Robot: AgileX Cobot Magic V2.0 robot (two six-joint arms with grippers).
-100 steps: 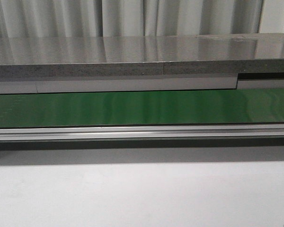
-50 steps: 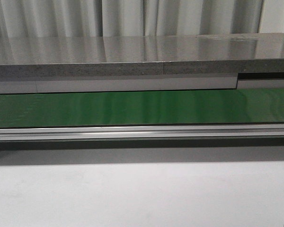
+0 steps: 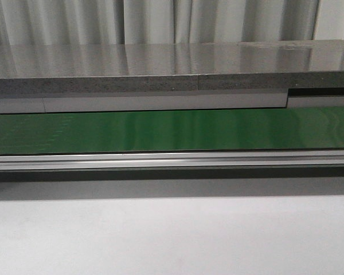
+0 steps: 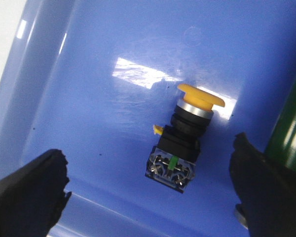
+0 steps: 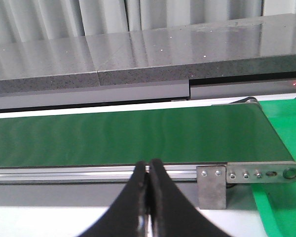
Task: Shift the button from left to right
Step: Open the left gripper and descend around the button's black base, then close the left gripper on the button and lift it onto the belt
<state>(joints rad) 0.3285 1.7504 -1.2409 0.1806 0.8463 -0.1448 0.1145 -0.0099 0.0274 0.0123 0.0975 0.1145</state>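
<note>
The button [image 4: 182,140] lies on its side inside a blue bin [image 4: 89,108], its yellow head pointing away from the fingers and its black body with a green mark facing them. My left gripper [image 4: 150,190] is open above the bin, its black fingers [image 4: 29,190] wide apart on either side of the button and not touching it. My right gripper [image 5: 149,170] is shut and empty, in front of the green conveyor belt [image 5: 128,136]. Neither gripper nor the button shows in the front view.
The green belt [image 3: 172,130] runs across the front view with an aluminium rail [image 3: 172,159] along its near side and a grey counter [image 3: 160,69] behind. The belt's end bracket [image 5: 212,185] is right of my right gripper. A green edge [image 4: 291,118] borders the bin.
</note>
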